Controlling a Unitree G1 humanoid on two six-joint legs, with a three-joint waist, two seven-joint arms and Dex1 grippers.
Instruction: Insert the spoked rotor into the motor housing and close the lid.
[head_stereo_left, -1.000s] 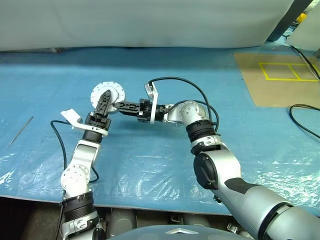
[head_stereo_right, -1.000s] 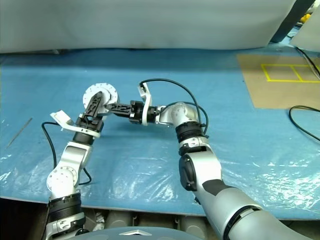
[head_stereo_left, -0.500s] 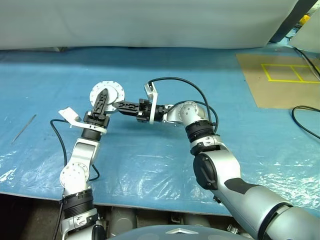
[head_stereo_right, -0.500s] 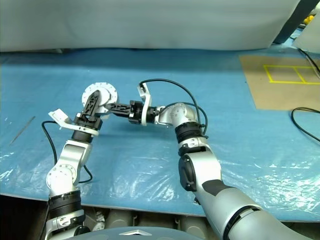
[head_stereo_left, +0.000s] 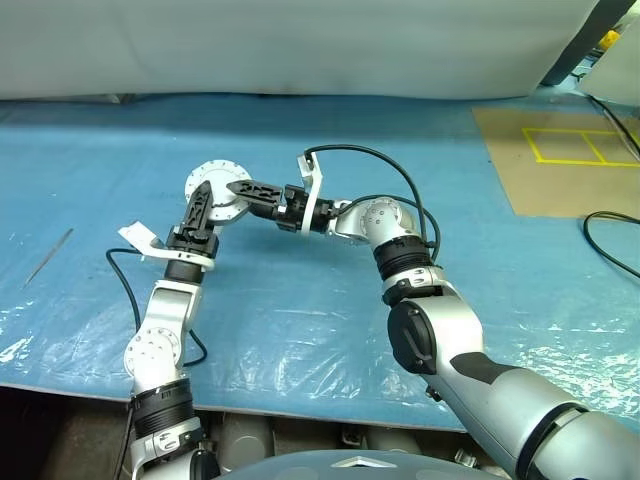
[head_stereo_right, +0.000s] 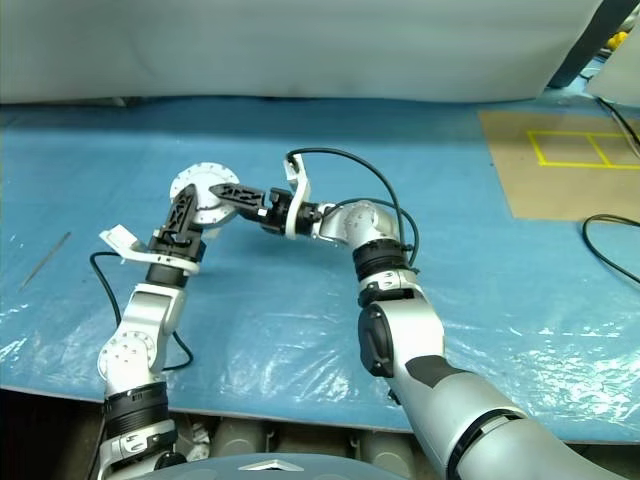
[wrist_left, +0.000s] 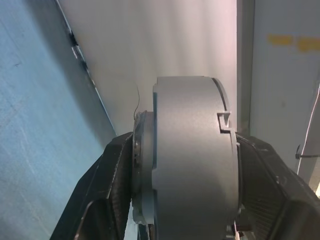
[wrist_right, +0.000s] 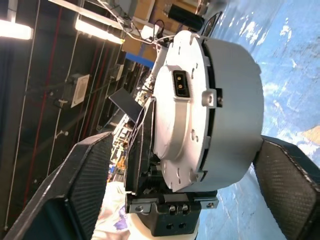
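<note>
The motor housing is held off the blue plastic sheet covering the table, clamped between the 2 fingers of the left tool, which grips it across its flat faces, as the left wrist view confirms. Its interior is hidden; no windings, rotor or lid can be made out from any angle. The round flanged face with small holes along its rim shows toward the head camera, partly covered by the left fingers. The right tool is released: its 2 fingers straddle the housing with a clear gap on one side and none to be seen on the other. A black cable loops above the right wrist. A thin metal rod lies well apart at the left. A brown board with yellow lines lies at the far right, cut off by the edge.
</note>
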